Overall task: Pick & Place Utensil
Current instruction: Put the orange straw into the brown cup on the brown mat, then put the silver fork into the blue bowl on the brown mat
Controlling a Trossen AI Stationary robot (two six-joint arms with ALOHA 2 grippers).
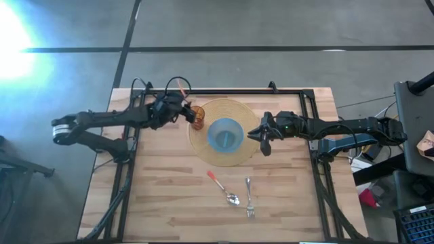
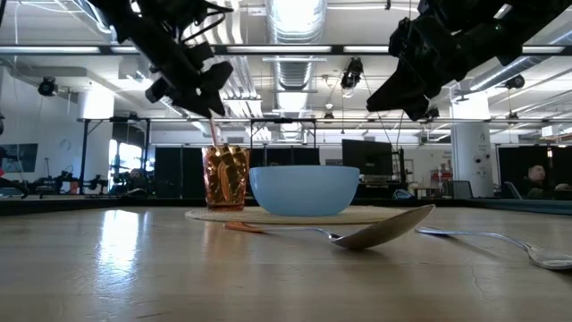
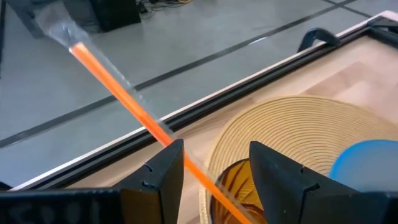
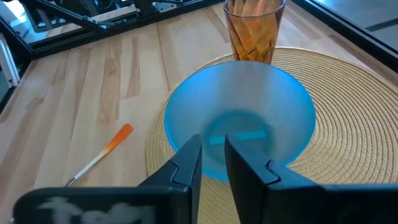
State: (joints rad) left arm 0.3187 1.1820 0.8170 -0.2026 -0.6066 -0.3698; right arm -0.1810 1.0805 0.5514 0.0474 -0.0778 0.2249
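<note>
An amber ribbed cup stands on the left edge of a round woven placemat, next to a blue bowl. A thin orange utensil with a clear end stands slanted in the cup. My left gripper hovers just above the cup, open, and the utensil passes along one finger. My right gripper hangs above the bowl's right side, open by a narrow gap, holding nothing. An orange-handled spoon and a fork lie on the table near the mat. My left gripper stands open over the amber cup, pointing down at a slant. The orange utensil's shaft runs right past the inner edge of one finger. I cannot tell whether it touches that finger. The other finger stands clear of it.
A black metal frame runs along the table's far edge and down both sides. Bare wood lies around the spoon and fork toward the near edge. Cables loop above the left wrist.
</note>
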